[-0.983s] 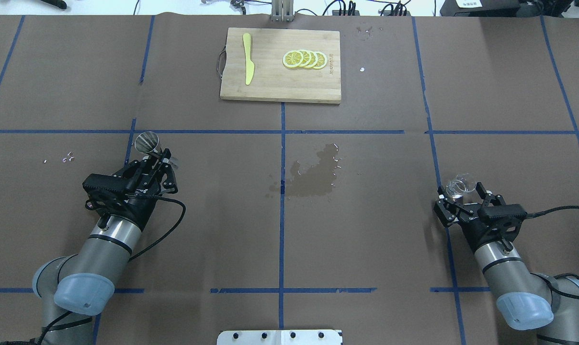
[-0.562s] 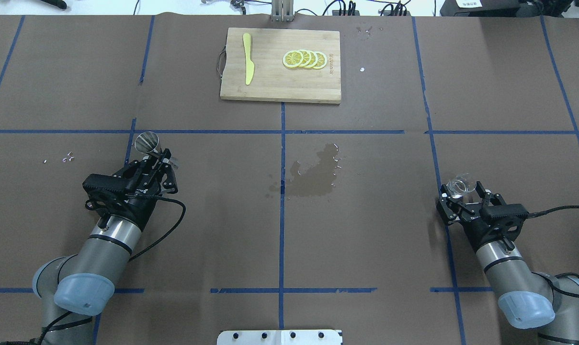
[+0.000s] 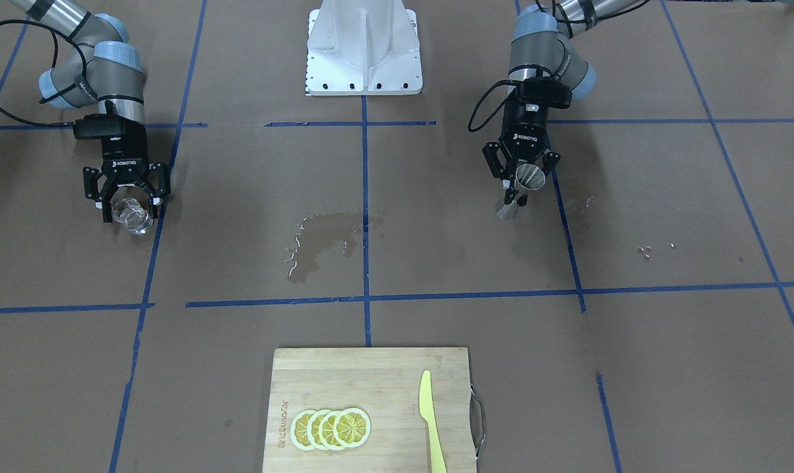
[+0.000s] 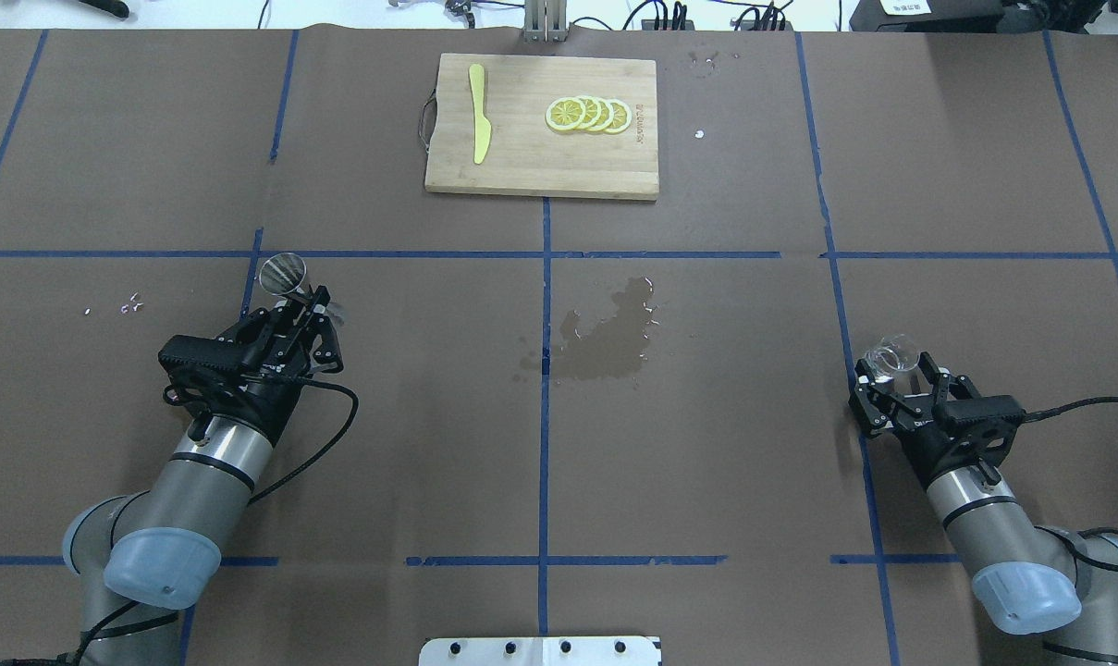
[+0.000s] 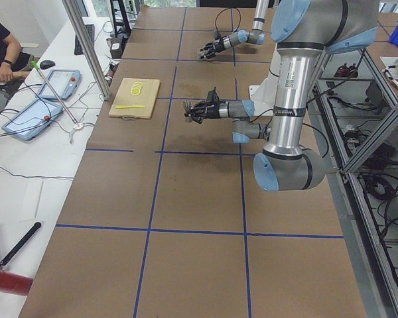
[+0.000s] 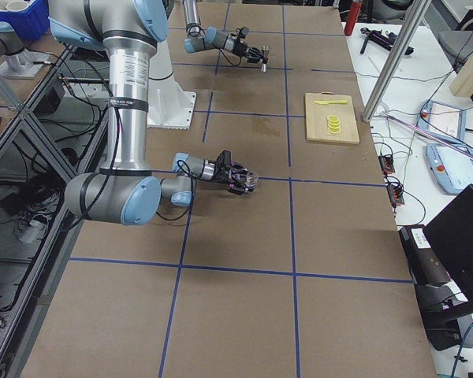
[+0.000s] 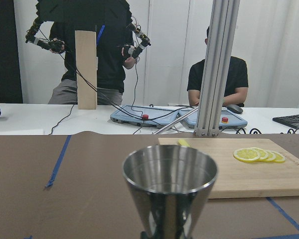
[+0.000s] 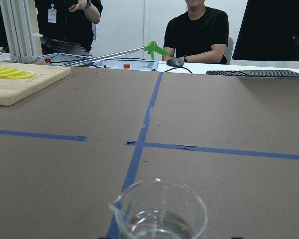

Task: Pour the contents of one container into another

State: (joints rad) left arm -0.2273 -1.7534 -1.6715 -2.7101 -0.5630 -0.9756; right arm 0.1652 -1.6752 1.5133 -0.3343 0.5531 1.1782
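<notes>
The overhead camera looks forward and down from behind the robot, with the cutting board [image 4: 522, 157] farthest from it. The front-facing camera looks steeply down from the opposite side, that board nearest. The side cameras stand high and far off at the table's ends, looking along it. Each wrist camera sits low, close behind its fingers, facing level toward the board. The jigger [image 7: 169, 191] between the left gripper [image 4: 304, 301] fingers fills one view, the glass cup [image 8: 159, 211] between the right gripper [image 4: 894, 368] fingers the other. All six share the lemon slices [image 4: 588, 115].

Brown counter [image 3: 666, 197] taped in blue squares, right claw [image 3: 131, 209] at upper left clasped a clear glass cup [image 3: 132, 218], left claw [image 3: 522, 176] at upper right gripped a tilted metal jigger [image 3: 518, 192], wet patch [image 3: 321, 243] lay mid-frame, cutting board [image 3: 383, 381] sat at bottom centre.
</notes>
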